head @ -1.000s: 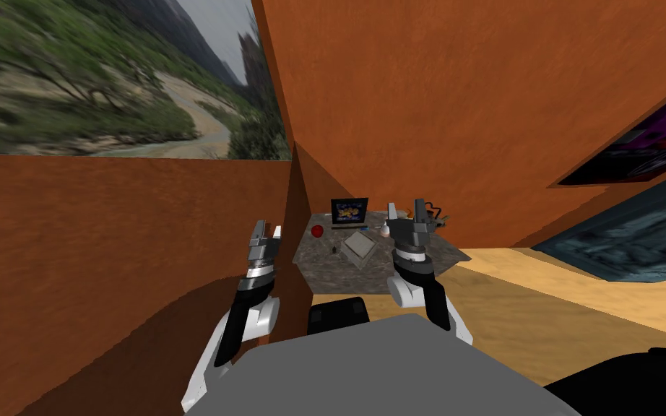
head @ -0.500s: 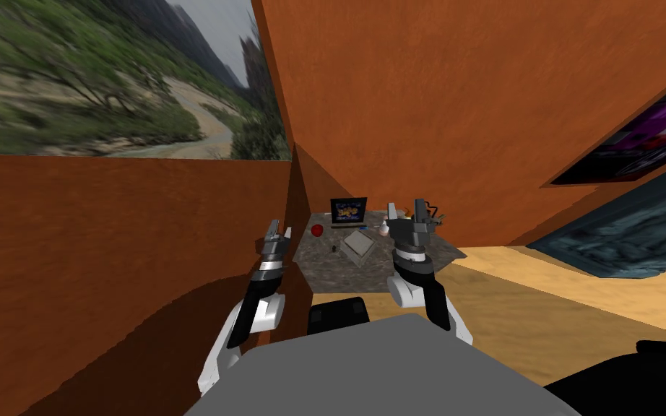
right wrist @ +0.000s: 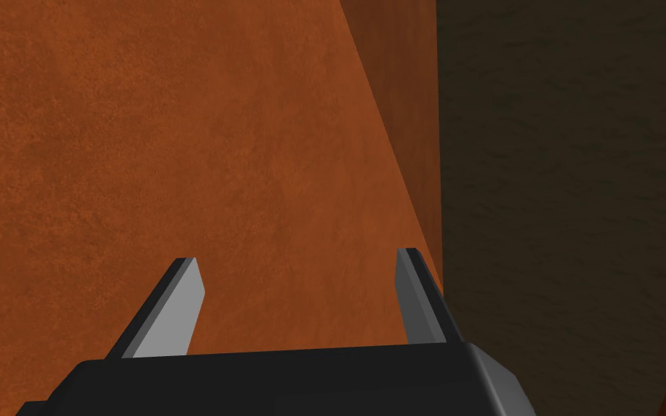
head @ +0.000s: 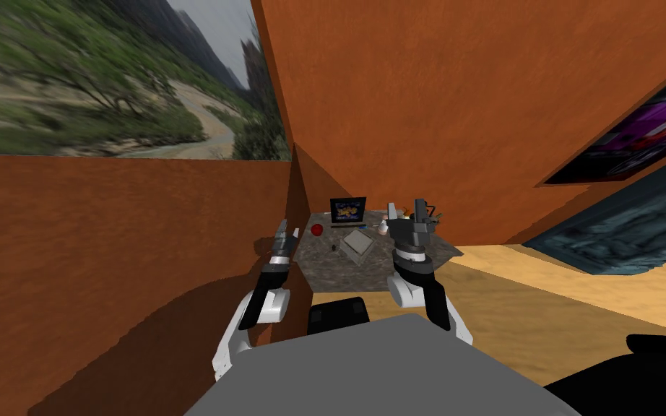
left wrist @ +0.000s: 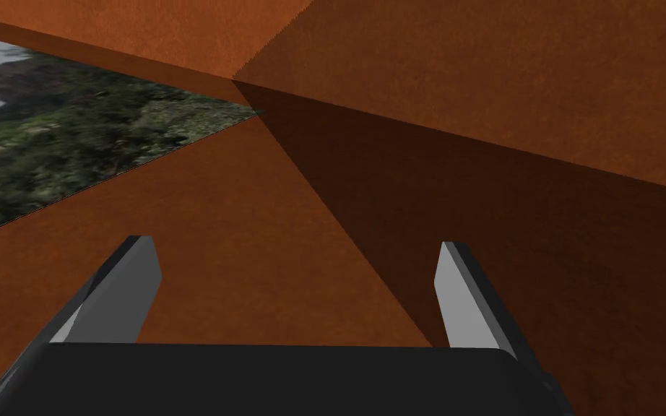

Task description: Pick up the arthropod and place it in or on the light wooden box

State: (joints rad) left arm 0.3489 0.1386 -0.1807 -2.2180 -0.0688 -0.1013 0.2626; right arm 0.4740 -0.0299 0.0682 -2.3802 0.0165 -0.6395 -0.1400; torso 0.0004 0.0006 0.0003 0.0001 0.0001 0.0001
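I stood before a small table (head: 346, 274) with a dark marbled top, set into the corner of orange-brown walls at the middle of the head view. The light box (head: 358, 245), pale grey-beige, lay near the middle of the tabletop, turned at an angle to the table's edges. Just left of it, near but not touching, lay a small dark thing (head: 333, 249) (too small for me to say whether it was the arthropod). Up and left of that sat a red ball (head: 317, 230). At the table's far edge a dark screen (head: 348, 211) with a bright picture stood upright.

My right gripper (head: 405, 209) hung over the right part of the table, right of the box and apart from it. Its fingers (right wrist: 173, 310) pointed up the frame, spread about a third of the wrist view with nothing between them. Behind it, at the upper right of the tabletop, showed a tangle of thin dark and orange bits (head: 434, 214) that I could not make out either.

My left gripper (head: 287, 230) was at the table's left edge, close to the wall and well apart from the box. Its fingers (left wrist: 118, 303) stood wide and empty. A sliver of the marbled top showed at the right edge of the left wrist view.
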